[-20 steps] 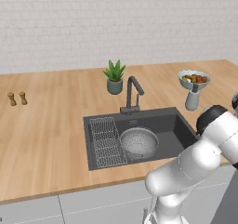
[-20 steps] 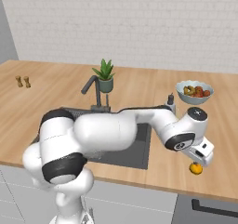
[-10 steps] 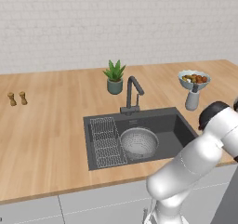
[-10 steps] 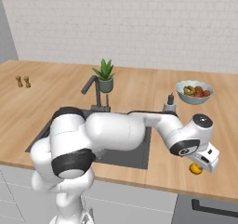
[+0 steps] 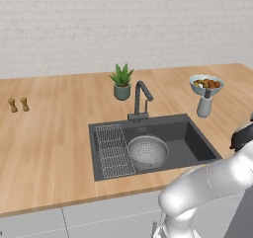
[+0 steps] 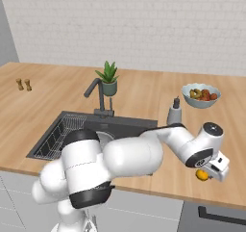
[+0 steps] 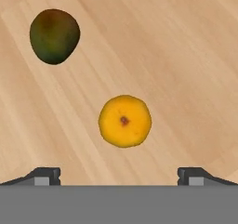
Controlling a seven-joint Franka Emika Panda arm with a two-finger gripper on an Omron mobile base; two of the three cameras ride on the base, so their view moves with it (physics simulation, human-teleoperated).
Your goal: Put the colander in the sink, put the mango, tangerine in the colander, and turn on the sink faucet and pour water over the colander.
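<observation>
A: Tool (image 7: 119, 174) spread wide, hovering above tangerine (image 7: 124, 121) on tabletop (image 7: 186, 56); mango (image 7: 54, 36) near; colander (image 5: 147, 150) sits in sink (image 5: 197, 145).

B: Risk: off-centre closing, round fruit rolling off edge.

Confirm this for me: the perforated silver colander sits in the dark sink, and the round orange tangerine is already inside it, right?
Not quite. The perforated silver colander sits in the dark sink, but the round orange tangerine lies on the wooden counter by the dark green mango, as the hand view shows.
</observation>
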